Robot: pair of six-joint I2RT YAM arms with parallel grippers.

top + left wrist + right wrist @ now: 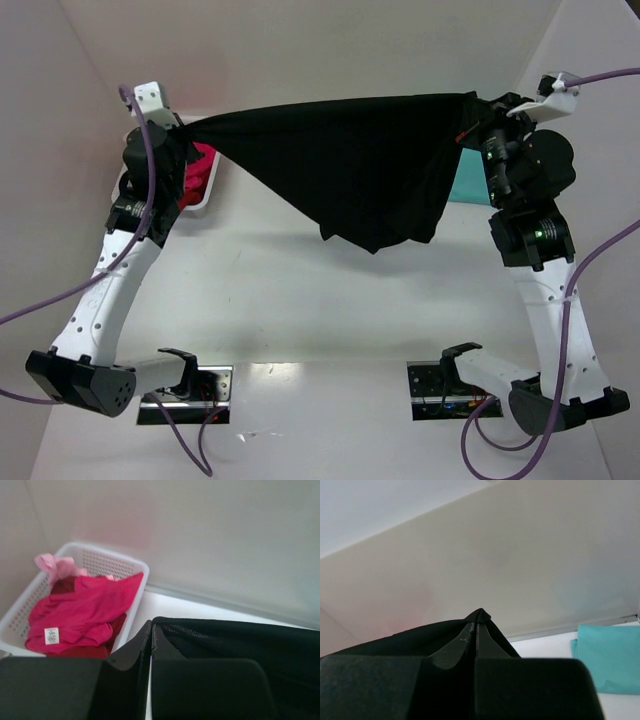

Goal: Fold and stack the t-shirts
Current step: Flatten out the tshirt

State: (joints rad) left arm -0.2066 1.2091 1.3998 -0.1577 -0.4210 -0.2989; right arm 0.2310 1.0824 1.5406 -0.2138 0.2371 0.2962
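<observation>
The black t-shirt [350, 165] hangs stretched in the air between both grippers, sagging to a point above the table's middle. My left gripper [185, 128] is shut on its left corner; in the left wrist view [151, 630] the jaws are pressed together with black cloth [240, 640] running off to the right. My right gripper [478, 115] is shut on the right corner; in the right wrist view [476, 622] black cloth [400, 642] bunches at the tips. The magenta-pink t-shirt [80, 612] with a white tag [51, 635] lies in the basket. The teal t-shirt [612, 657] lies flat at the right.
The white lattice basket [117, 562] stands at the far left by the wall [200, 195], with a pale pink cloth [55, 565] and a dark red one [85, 650] inside. White walls enclose the table on three sides. Purple cables trail from both arms.
</observation>
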